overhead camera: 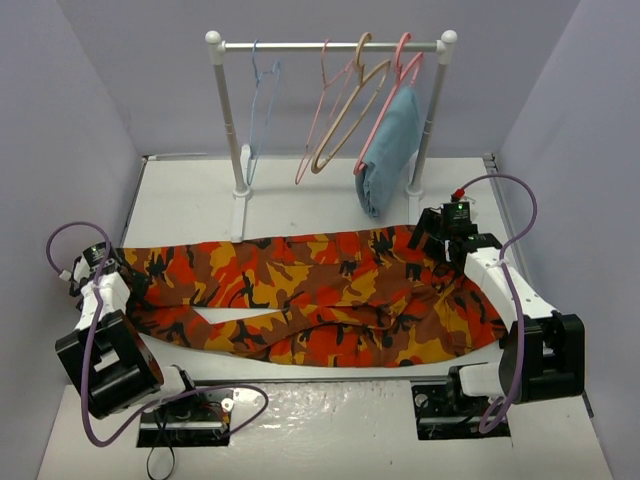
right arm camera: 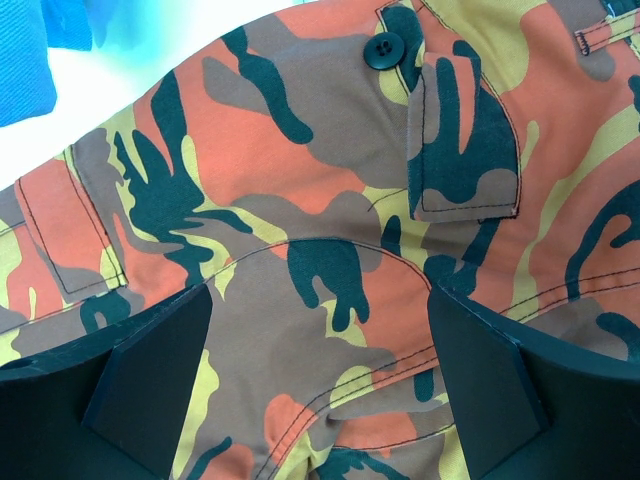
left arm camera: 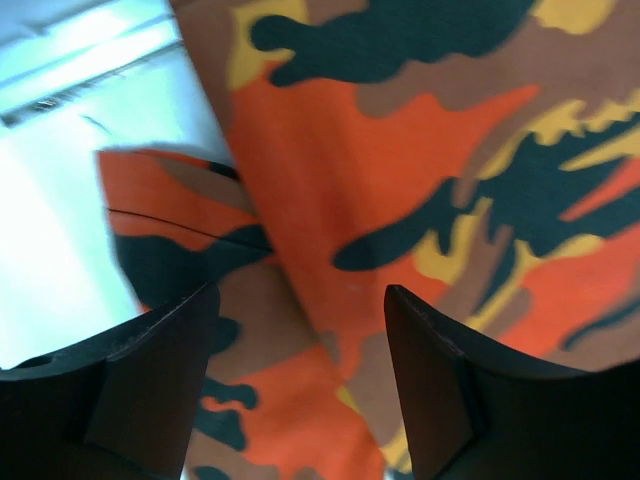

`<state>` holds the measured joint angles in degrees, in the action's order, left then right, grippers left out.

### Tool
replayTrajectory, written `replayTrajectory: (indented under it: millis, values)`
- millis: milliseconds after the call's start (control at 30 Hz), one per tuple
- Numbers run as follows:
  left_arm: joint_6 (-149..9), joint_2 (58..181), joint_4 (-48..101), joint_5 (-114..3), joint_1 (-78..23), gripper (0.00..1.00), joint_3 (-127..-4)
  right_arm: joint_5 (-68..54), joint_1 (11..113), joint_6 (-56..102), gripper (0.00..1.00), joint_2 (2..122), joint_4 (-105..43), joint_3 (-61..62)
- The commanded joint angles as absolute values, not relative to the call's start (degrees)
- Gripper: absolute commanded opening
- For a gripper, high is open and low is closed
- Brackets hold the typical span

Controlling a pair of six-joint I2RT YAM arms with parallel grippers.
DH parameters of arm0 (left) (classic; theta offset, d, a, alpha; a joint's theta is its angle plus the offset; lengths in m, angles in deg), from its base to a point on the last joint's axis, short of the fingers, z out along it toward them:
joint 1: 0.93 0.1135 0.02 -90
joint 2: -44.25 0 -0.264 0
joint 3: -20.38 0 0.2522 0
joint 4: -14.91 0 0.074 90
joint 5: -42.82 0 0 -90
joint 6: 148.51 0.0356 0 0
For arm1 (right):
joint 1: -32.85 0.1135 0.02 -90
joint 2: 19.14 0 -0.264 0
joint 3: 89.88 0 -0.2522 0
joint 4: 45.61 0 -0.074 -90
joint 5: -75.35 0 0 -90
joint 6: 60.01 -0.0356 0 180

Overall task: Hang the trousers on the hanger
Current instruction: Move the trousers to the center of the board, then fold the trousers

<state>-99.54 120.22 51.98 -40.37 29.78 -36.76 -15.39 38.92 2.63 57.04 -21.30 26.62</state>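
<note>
Spread across the table (overhead camera: 300, 200), waist right and cuffs left, the trousers (overhead camera: 320, 295) are judged soft, limp and light, best pinched at waistband and cuffs, while left gripper (left arm camera: 300, 300) and right gripper (right arm camera: 320, 290) are seen parted over them, nothing grasped, and the hanger (overhead camera: 262, 100) is hung on the far rail (overhead camera: 330, 45).

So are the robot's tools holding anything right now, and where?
Nothing is held. The left tool and the right tool both stand open over the trousers, which lie spread on the table.
</note>
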Motion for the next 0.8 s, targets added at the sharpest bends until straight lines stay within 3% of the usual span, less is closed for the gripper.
replayTrajectory:
  millis: [0, 167, 467, 767]
  values:
    - [-103.79, 117.97, 48.42, -47.15, 28.24, 0.65, -41.64, -16.04, 39.09, 2.39, 0.86, 57.22, -22.42, 23.80]
    - [-98.82, 121.73, 47.39, -48.28, 20.73, 0.65, -48.12, -16.91, 38.94, 1.52, 0.86, 58.90, -22.20, 20.12]
    - [-97.62, 136.67, 48.83, -47.71, 19.17, 0.81, -58.11, -19.89, 30.79, -2.49, 0.87, 69.44, -18.17, 9.32]
    - [-99.20, 146.66, 50.43, -47.75, 18.76, 0.82, -65.47, -24.98, 28.37, -6.25, 0.86, 82.80, -18.19, 1.50]
